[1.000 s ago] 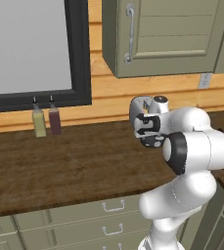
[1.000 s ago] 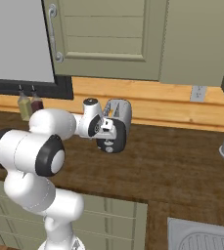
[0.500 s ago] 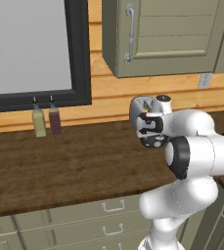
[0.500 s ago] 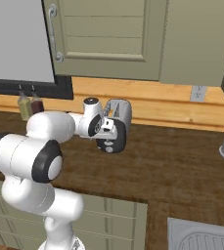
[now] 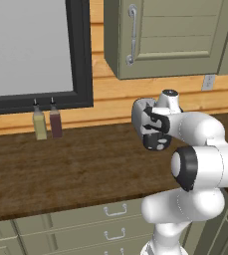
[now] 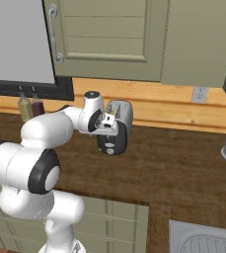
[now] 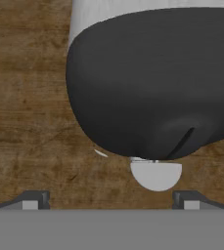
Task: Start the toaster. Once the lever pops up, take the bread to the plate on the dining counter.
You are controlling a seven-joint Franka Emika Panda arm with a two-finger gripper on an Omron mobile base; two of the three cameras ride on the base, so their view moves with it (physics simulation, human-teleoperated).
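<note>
Along the back edge of the wood counter (image 5: 60, 169), two small bottles (image 5: 47, 122) stand under the dark-framed window at the left; toward the right, the toaster (image 6: 118, 126) sits near the back wall. The gripper (image 6: 107, 129) hangs just above the toaster's dark front end, fingers spread wide and gripping nothing. In the hand view the toaster's rounded dark end sits close below, with the pale lever knob (image 7: 156, 175) peeking out under it, between the two fingertips (image 7: 33, 199). I judge the step in hand is backing off from that lever, already pressed down: keep rising clear of it and wait for it to pop up. I cannot make out the bread; presumably it sits in the slot.
</note>
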